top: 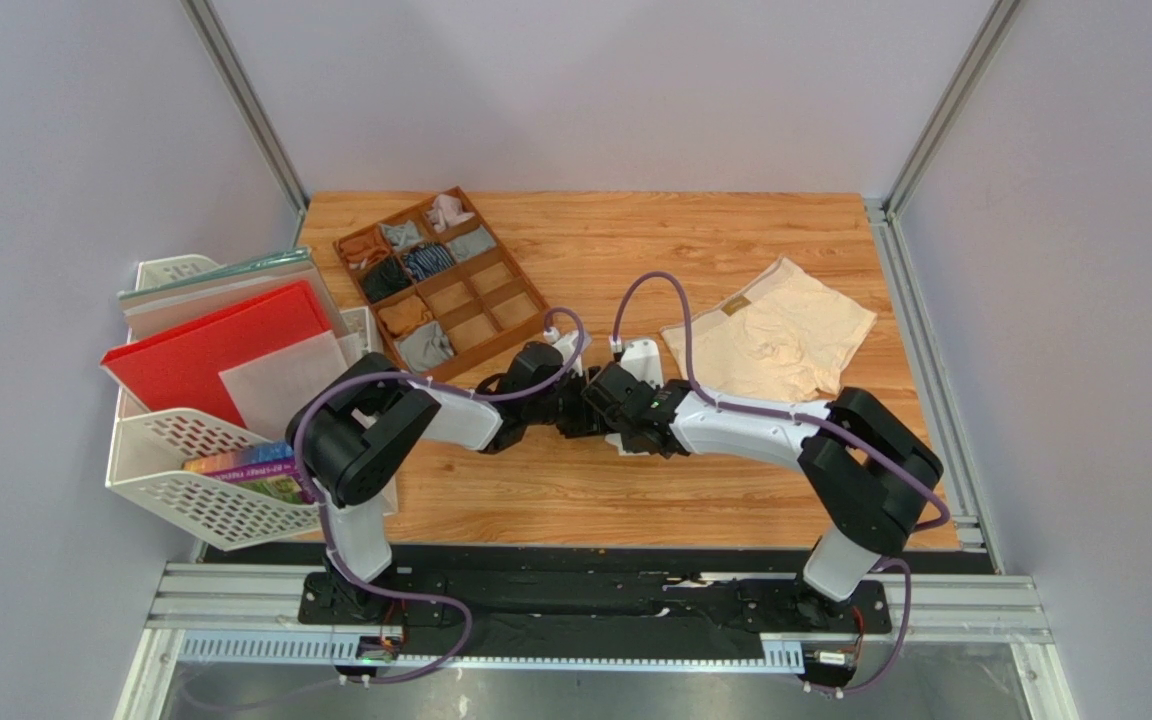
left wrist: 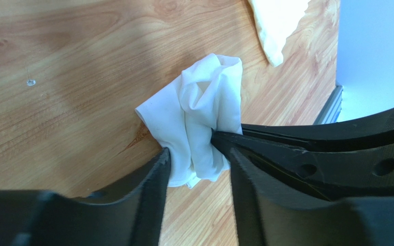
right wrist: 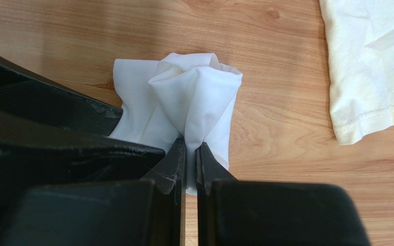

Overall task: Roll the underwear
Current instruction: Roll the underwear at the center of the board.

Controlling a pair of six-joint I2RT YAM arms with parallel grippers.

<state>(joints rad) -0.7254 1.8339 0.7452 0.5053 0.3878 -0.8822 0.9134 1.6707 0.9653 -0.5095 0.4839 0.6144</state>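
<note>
The white underwear [right wrist: 183, 102] lies bunched mid table [top: 612, 503], pinched tight in the right gripper [right wrist: 191, 154]; the left gripper [left wrist: 199, 166] straddles it, jaws apart; best to tuck loose edges in evenly.

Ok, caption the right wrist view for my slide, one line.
Right jaws shut on the bunched white underwear on the wooden table; cream-beige underwear lies apart at right.

Folds 2 arms inward, wrists meeting at centre of the top view. Holds left gripper [left wrist: 199, 164] with jaws apart. Presses right gripper [right wrist: 190, 148] fingers nearly together, tips just beside the left's.
</note>
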